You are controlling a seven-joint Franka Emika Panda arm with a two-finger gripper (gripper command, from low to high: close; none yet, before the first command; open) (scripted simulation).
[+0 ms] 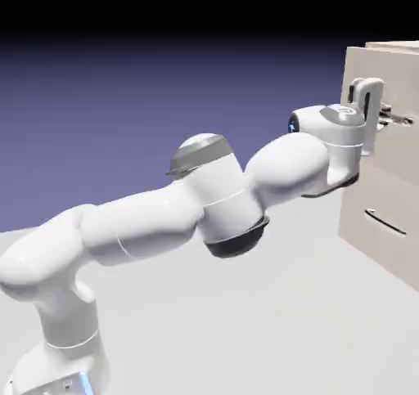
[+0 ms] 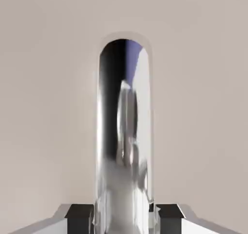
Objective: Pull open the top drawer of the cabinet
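Gripper (image 1: 386,119) closed on the top handle (image 2: 124,131); pull straight out toward 9 o'clock, keeping the wrist level

Pale grey table (image 1: 245,320); robot base (image 1: 61,369), beige cabinet (image 1: 372,193) on it.

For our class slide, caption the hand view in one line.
Gripper closed on the shiny handle of the top drawer.
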